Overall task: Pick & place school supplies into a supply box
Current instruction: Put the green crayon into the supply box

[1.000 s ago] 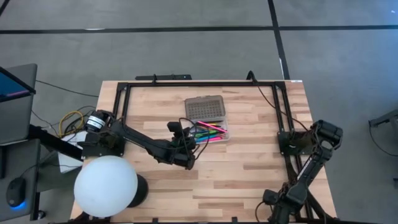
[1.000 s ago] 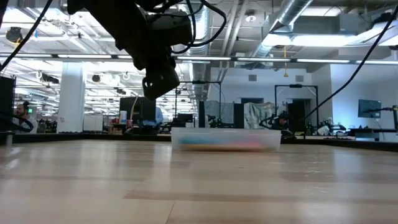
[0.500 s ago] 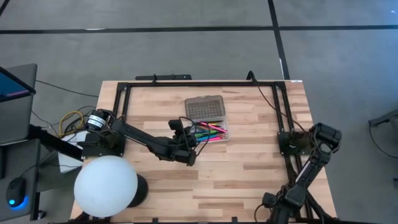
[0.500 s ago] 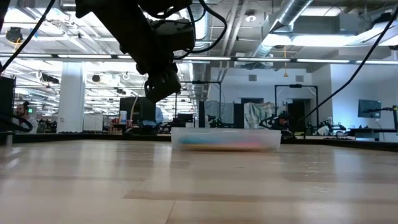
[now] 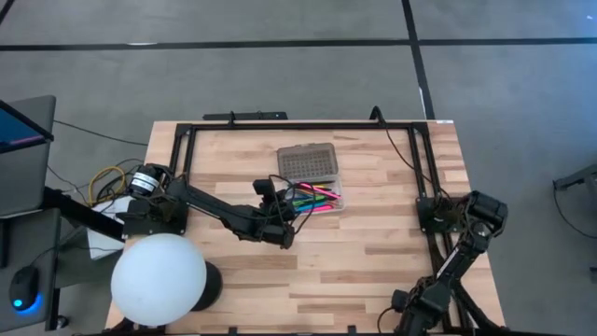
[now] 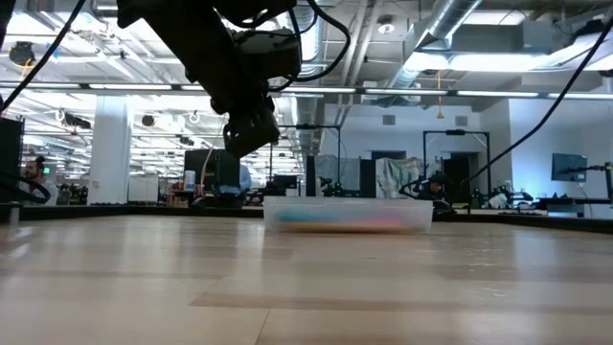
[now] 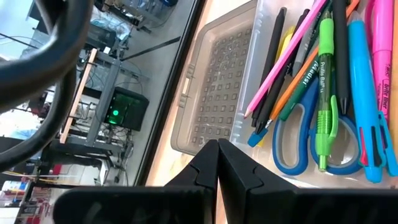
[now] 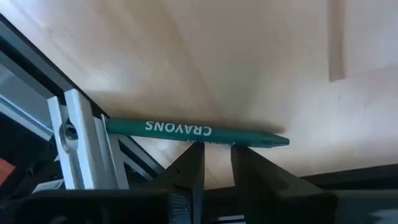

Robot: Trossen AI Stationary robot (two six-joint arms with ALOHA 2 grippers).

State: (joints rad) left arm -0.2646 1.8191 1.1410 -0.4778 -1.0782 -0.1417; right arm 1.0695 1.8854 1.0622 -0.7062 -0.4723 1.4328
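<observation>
Pale wood-grain tabletop [image 5: 373, 252] under clear, grid-lidded supply box [image 5: 309, 177].

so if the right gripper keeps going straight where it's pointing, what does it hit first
Most likely the green crayon lying on the table by the frame rail; the right gripper, fingers slightly apart, points right at it.

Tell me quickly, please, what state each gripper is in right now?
Left gripper: shut, holding nothing, above the supply box.
Right gripper: jaws slightly apart, just short of the green crayon, not gripping it.

Overhead and table-level views share the supply box [image 5: 310, 177] — wrists close-up.
</observation>
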